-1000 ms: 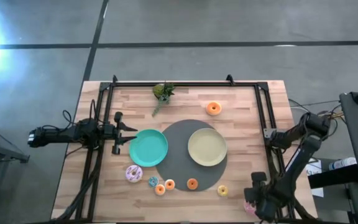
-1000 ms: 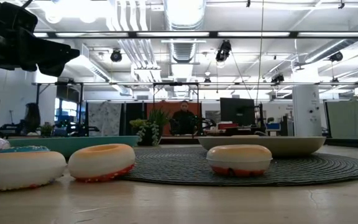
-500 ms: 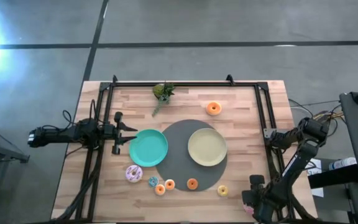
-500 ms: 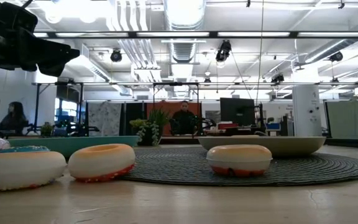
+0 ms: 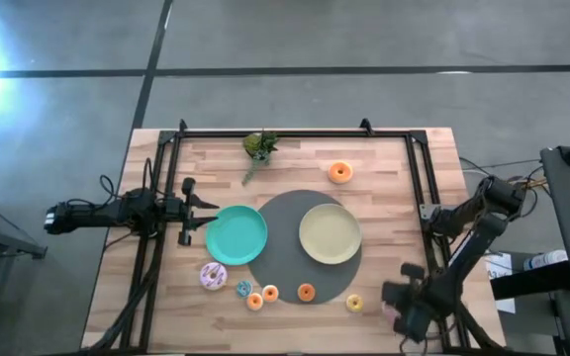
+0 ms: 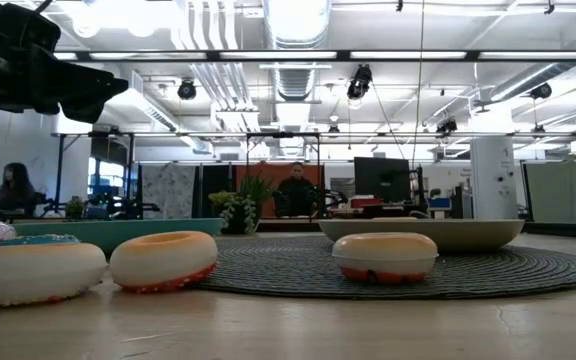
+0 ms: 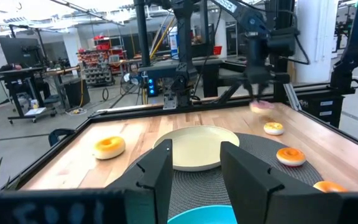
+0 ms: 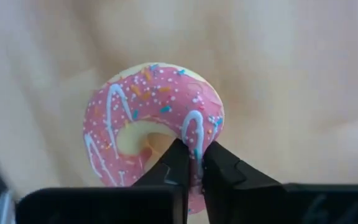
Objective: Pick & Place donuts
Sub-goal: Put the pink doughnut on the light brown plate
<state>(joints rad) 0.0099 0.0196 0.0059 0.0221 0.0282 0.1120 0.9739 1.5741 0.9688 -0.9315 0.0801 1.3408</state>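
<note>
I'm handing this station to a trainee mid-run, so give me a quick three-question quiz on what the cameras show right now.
1. True or false: the right gripper is shut on the rim of the pink sprinkled donut.
2. Which plate lies nearer the left gripper? A) the teal plate B) the pale-yellow plate
3. Fill in: the orange donut that sits apart at the table's far side lies to the ___ of the green plant in the high view.

Key: 1 true. 2 A. 3 right.
</note>
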